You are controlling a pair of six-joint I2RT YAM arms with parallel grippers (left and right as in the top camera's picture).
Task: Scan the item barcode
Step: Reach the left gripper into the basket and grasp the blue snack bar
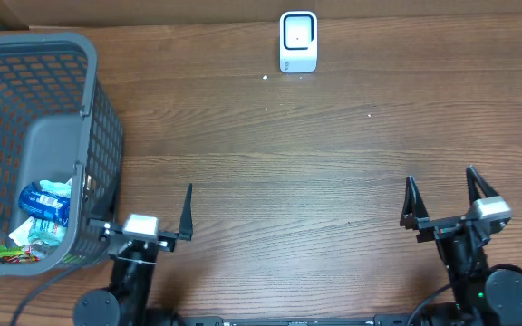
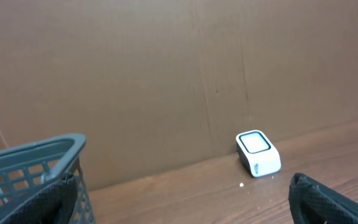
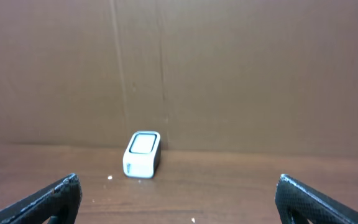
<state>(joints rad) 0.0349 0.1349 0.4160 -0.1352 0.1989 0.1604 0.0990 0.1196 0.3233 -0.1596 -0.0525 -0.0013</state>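
Observation:
The white barcode scanner (image 1: 298, 41) stands at the far edge of the table, against the brown cardboard wall; it also shows in the left wrist view as the scanner (image 2: 258, 153) and in the right wrist view as the scanner (image 3: 142, 154). Packaged items lie in the grey basket (image 1: 80, 63), among them a blue packet (image 1: 45, 204) and a green-and-white packet (image 1: 24, 240). My left gripper (image 1: 138, 188) (image 2: 182, 202) is open and empty, its left finger right beside the basket wall. At the near right my right gripper (image 1: 440, 178) (image 3: 178, 199) is open and empty.
The basket (image 2: 36, 162) takes up the left side of the table. A cardboard wall (image 3: 229, 68) closes off the back. Brown wooden tabletop (image 1: 297, 163) lies between the grippers and the scanner, with a few white crumbs on it.

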